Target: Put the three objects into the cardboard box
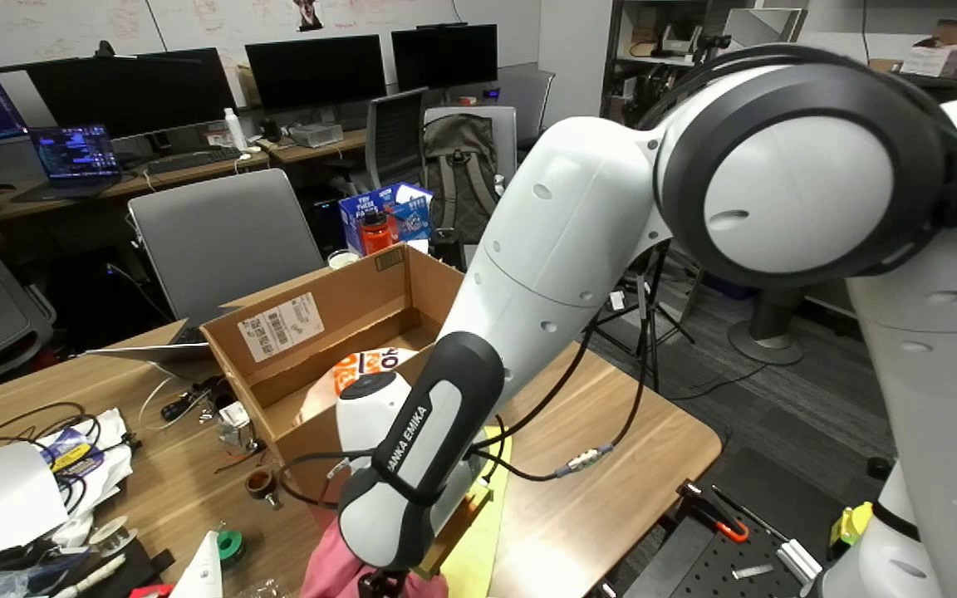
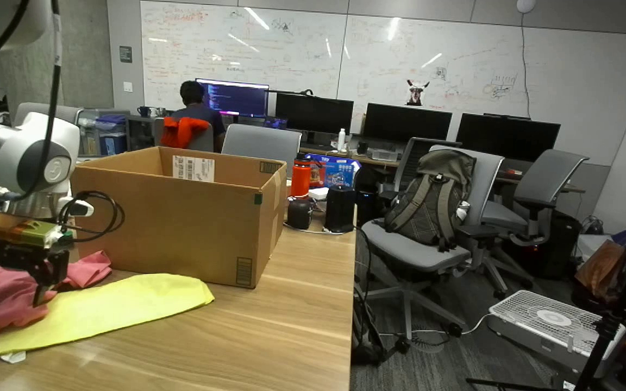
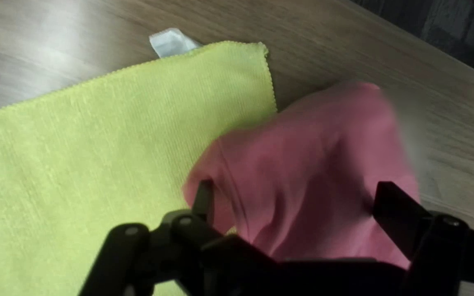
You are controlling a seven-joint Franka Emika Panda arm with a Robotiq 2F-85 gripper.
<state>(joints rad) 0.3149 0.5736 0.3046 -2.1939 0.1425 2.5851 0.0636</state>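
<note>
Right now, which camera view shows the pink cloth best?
The wrist view: close up, it shows the folds of the pink cloth, though the open gripper hides part. Both exterior views cut it off at a frame edge, partly behind the arm or gripper.

The cardboard box (image 1: 362, 297) holds a printed package (image 1: 345, 373).

A crumpled pink cloth (image 3: 315, 164) is overlapping a flat yellow cloth (image 2: 128, 304) beside the open cardboard box (image 2: 177, 228) holding an orange-printed item (image 1: 350, 374).
</note>
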